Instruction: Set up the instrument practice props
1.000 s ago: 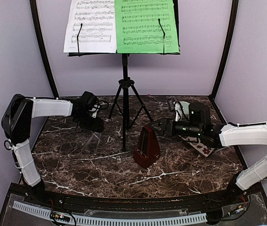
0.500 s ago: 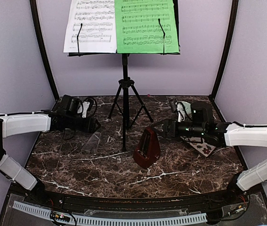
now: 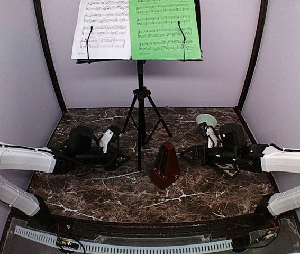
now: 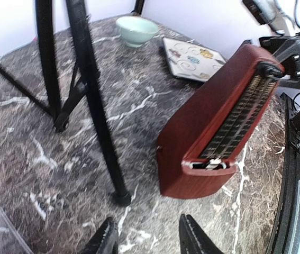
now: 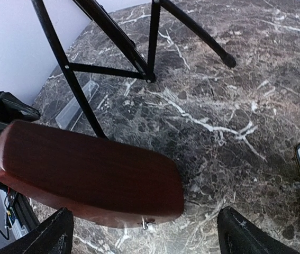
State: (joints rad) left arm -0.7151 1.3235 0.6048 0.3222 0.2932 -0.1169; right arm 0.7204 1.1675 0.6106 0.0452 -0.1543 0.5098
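Note:
The black music stand (image 3: pixel 141 106) stands on tripod legs at the back centre. It holds a white sheet (image 3: pixel 99 29) and a green sheet (image 3: pixel 164 29) side by side. The reddish-brown metronome (image 3: pixel 164 165) stands upright on the marble just right of the stand's front leg. My left gripper (image 3: pixel 122 156) is on the left, open and empty, pointing at the metronome (image 4: pixel 208 132) with a stand leg (image 4: pixel 94 106) in between. My right gripper (image 3: pixel 188 154) is open wide and empty, close to the right of the metronome (image 5: pixel 86 169) but not touching it.
A pale-green bowl (image 3: pixel 206 119) and a floral square plate (image 3: pixel 226 168) lie at the right rear, under my right arm. A clear plastic piece (image 5: pixel 78 103) lies on the marble left of the stand. Purple walls and black frame posts close in the sides.
My left arm has swung up and in, from the far left to beside the stand's front leg. My right gripper has drawn back and down a little from the metronome.

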